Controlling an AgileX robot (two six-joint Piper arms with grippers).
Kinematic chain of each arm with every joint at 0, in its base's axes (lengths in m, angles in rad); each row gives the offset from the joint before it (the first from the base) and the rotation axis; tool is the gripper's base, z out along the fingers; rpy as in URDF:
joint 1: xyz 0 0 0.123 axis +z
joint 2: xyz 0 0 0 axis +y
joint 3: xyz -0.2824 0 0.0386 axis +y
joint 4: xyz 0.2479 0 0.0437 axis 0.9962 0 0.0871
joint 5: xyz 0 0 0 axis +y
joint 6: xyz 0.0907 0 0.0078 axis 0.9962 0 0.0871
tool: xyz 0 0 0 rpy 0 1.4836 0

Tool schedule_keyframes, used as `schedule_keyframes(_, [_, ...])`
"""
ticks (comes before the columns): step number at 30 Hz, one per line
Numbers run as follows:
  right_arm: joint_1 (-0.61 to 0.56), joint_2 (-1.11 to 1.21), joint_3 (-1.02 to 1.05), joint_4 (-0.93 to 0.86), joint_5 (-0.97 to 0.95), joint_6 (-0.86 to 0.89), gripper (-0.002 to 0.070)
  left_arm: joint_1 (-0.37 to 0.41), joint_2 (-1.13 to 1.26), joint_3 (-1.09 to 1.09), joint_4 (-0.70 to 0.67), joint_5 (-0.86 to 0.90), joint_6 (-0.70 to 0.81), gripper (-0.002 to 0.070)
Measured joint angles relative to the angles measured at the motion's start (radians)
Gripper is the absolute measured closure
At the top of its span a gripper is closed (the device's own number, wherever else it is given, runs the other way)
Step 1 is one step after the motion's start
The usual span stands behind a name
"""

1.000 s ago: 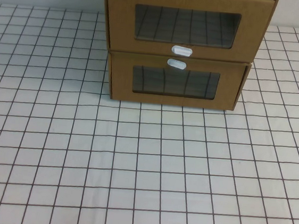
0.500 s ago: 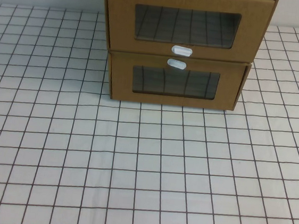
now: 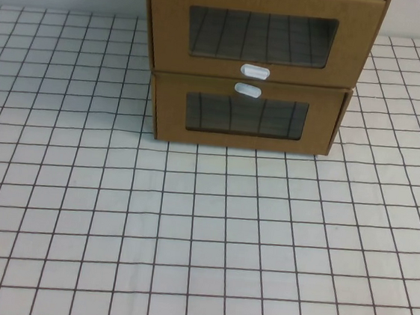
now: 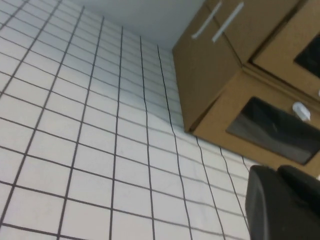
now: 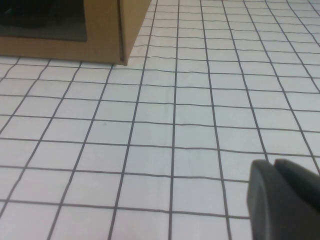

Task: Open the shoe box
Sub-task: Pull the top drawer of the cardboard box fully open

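Left end effector (image 4: pixel 278 172) entered near-left, right end effector (image 5: pixel 274 164) right-front, shoe boxes (image 3: pixel 168 55) closed

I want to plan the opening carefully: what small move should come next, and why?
Probably advance the left pincer, low over the table front-left of the stack, toward the white tab of the lower shoe box. It and the upper shoe box look closed, untouched; the right pincer, shut, hangs off their front-right corner.
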Motion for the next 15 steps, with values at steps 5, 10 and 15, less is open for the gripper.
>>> schedule_keyframes(5, [0.000, 0.000, 0.000, 0.000, 0.000, 0.000, 0.0689, 0.000, 0.261, -0.254, 0.000, 0.218, 0.176, 0.0678])
schedule_keyframes(10, [0.000, 0.000, 0.000, 0.000, 0.000, 0.000, 0.0690, 0.000, 0.529, -0.549, 0.000, 0.412, 0.386, 0.0678])
schedule_keyframes(15, [0.000, 0.000, 0.000, 0.000, 0.000, 0.000, 0.0690, 0.000, 0.764, -0.832, -0.083, 0.499, 0.563, 0.0678])
